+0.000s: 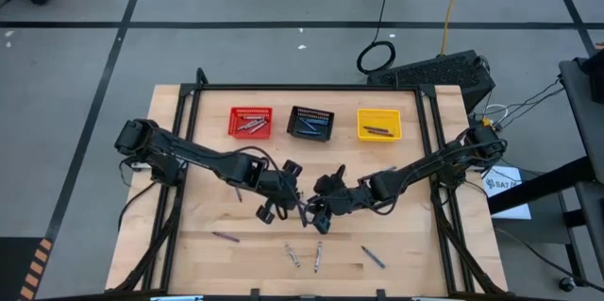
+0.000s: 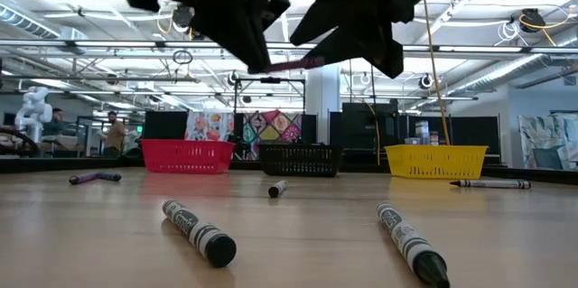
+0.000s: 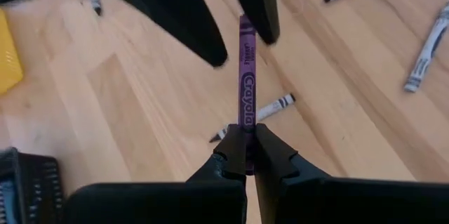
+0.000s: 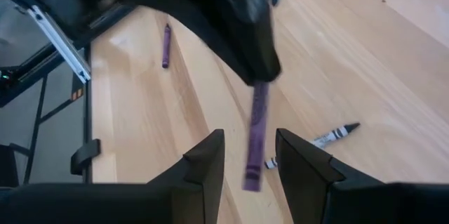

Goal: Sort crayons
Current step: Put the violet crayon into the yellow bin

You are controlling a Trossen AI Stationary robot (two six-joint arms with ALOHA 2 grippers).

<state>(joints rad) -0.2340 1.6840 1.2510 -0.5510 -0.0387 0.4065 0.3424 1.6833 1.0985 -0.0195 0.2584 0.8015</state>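
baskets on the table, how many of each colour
red basket: 1
black basket: 1
yellow basket: 1
total: 3

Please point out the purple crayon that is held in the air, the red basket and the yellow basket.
Purple crayon (image 3: 246, 76): left wrist view, on the middle of its paper label.
Red basket (image 1: 232, 123): high view, on its left rim.
Yellow basket (image 1: 378, 111): high view, on its far rim.
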